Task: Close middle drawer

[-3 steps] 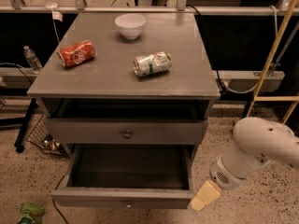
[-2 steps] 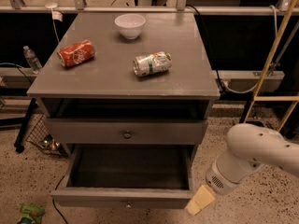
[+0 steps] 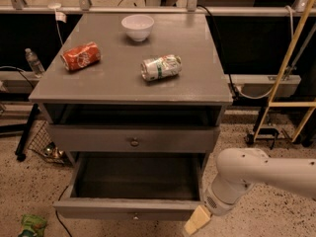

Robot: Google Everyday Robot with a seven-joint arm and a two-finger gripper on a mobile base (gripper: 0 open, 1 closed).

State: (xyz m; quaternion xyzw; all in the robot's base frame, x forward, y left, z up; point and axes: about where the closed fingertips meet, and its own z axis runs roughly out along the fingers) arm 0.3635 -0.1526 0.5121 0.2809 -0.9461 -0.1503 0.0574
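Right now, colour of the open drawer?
Middle drawer grey, camera view; gripper at its right front corner.

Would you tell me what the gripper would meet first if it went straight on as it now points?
The gripper, at the middle drawer's right front corner, points down-left: probably the floor, though depth is unclear.

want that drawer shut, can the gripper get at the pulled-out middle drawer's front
Likely yes: the gripper sits right beside the front of the middle drawer, at its right end, with nothing between them.
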